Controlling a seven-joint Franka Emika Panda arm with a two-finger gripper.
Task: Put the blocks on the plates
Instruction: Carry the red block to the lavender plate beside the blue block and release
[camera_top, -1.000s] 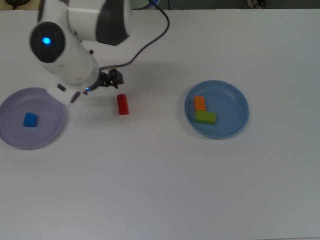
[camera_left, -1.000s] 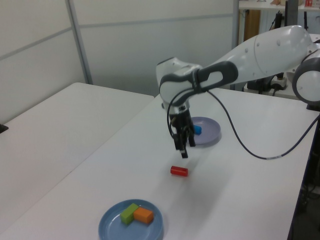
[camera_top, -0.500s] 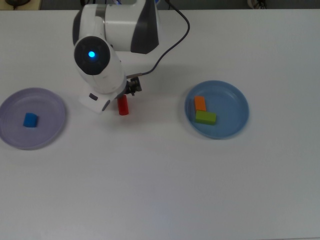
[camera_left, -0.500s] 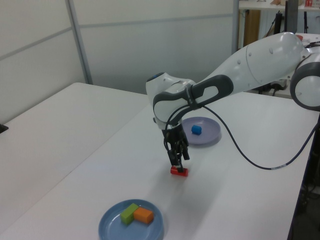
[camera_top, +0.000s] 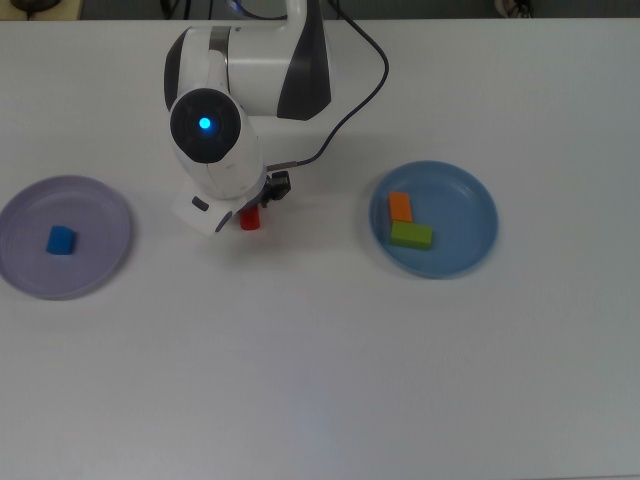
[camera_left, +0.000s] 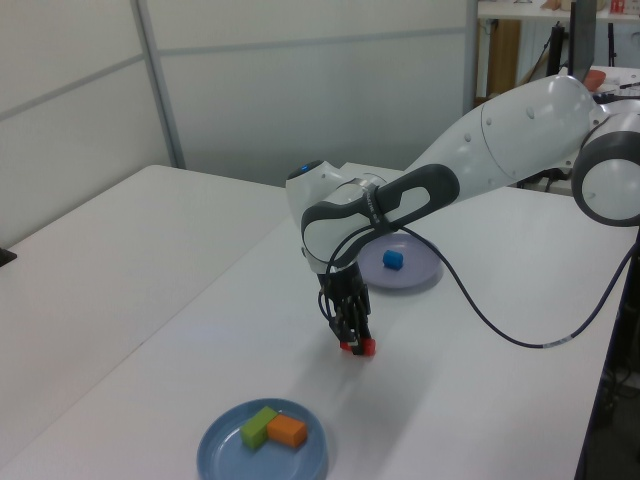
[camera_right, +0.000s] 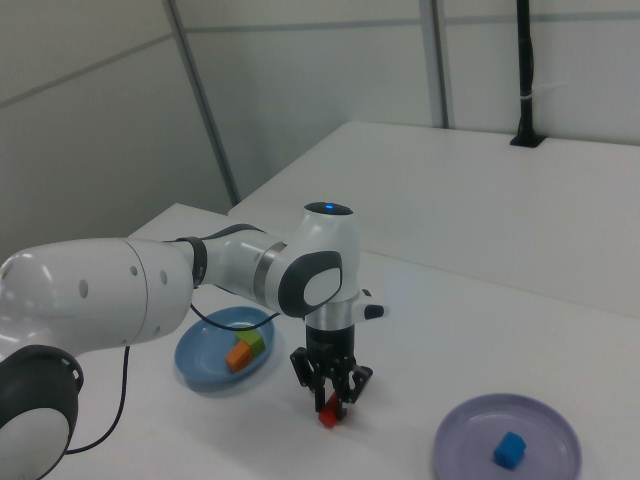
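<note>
Sitting on a white table (camera_top: 330, 380), well apart from each other: a lavender plate (camera_top: 90, 265) at the top view's left, carrying a blue block (camera_top: 61, 239), and a blue plate (camera_top: 460, 255) at the top view's right, carrying an orange wedge (camera_top: 400, 207) touching a green bar (camera_top: 411, 236). Trailing from the white arm (camera_top: 250, 75) across the table, a black cable (camera_top: 355, 95). Hiding most of the red cylinder (camera_top: 250, 219) in the top view, the arm's wrist. Lying on the bare table between the two plates, that small solid-red block (camera_right: 329, 414), only one end showing. Reaching down over it, the gripper (camera_right: 331, 396), fingers spread and straddling the block, not closed on it.
</note>
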